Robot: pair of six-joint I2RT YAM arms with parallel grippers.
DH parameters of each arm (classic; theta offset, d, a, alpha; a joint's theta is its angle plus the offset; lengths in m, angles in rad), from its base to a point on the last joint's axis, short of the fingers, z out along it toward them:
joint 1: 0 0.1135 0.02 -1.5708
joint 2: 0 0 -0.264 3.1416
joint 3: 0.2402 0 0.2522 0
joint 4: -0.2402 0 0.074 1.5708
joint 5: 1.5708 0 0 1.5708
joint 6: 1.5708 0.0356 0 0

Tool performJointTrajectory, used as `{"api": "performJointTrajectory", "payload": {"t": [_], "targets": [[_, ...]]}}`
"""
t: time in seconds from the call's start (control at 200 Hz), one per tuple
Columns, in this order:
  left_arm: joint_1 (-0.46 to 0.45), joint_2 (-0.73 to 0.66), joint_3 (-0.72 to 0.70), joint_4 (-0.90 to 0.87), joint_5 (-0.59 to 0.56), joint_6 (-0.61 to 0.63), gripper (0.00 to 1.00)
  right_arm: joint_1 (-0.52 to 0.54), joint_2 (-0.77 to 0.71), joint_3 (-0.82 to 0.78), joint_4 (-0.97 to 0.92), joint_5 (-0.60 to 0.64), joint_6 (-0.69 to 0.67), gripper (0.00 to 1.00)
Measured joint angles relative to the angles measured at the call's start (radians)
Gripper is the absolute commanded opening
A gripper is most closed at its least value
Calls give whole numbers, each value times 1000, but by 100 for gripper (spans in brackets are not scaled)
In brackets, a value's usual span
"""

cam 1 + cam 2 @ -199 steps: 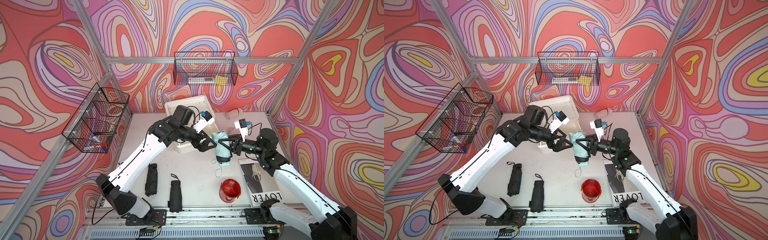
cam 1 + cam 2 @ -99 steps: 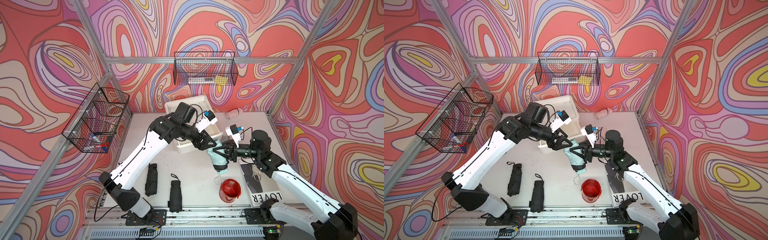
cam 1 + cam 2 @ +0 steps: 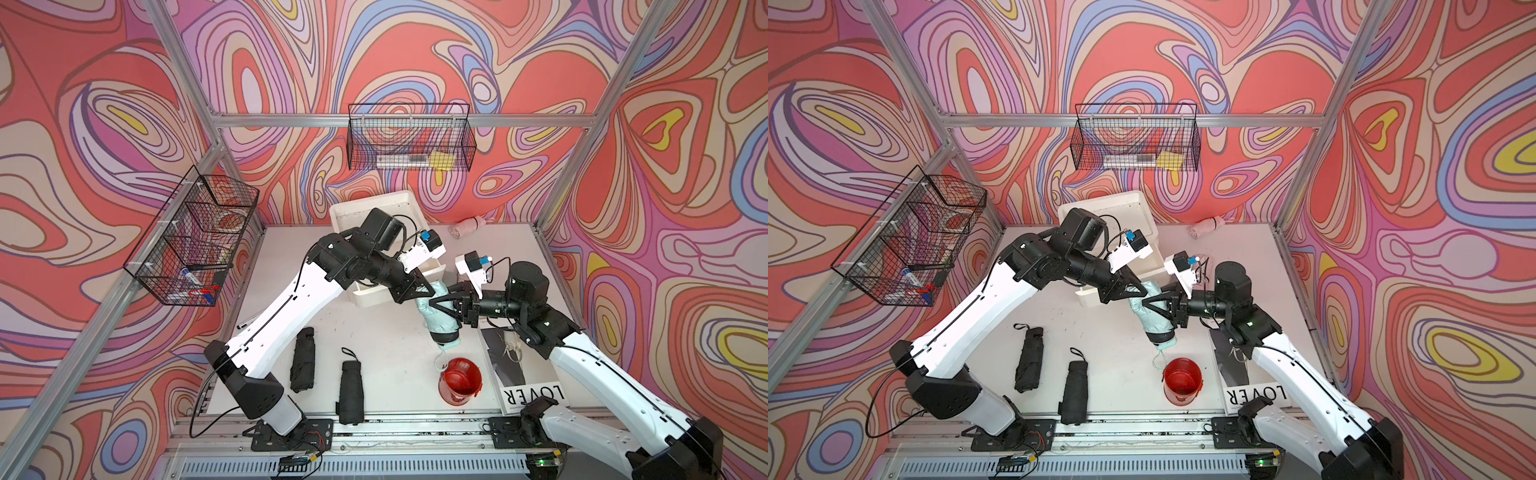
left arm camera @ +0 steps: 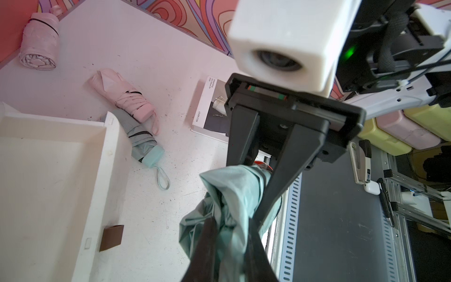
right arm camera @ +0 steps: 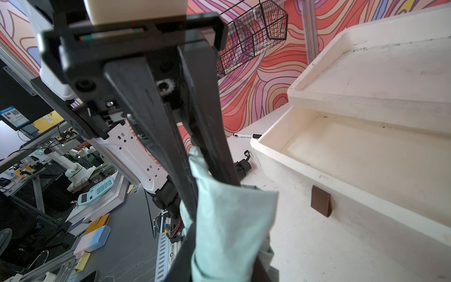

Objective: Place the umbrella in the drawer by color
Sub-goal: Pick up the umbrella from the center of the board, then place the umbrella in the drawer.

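Nearest stands the red cup (image 3: 457,398). Just past it my left claw (image 3: 428,291) and right claw (image 3: 435,302) both pinch the mint umbrella (image 3: 438,324), held aloft beside the open white drawer (image 3: 368,298), its floor bare. Farthest, the wire basket (image 3: 407,124) holds something yellow.
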Motion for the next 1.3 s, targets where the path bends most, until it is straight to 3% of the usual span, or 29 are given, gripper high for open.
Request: {"api": "performJointTrajectory", "payload": {"t": [0.21, 0.371, 0.526, 0.676, 0.811, 1.067, 1.302], "targets": [[-13, -21, -10, 26, -110, -53, 0, 0, -5, 0, 11, 86, -5, 63], [-10, -77, -51, 80, -396, -121, 0, 1, -54, 0, -27, 255, -10, 78], [0, -226, -207, 235, -698, -229, 0, 2, -127, -1, -51, 455, -5, 80], [-5, -423, -437, 446, -860, -297, 0, 2, -163, -3, -69, 612, 0, 80], [0, -462, -508, 620, -972, -335, 0, 2, -156, -5, -90, 670, 8, 80], [1, -356, -510, 763, -1033, -405, 0, 2, -147, -17, -113, 727, 18, 80], [0, -244, -589, 809, -938, -542, 0, 2, -143, -17, -119, 766, 19, 80]]}}
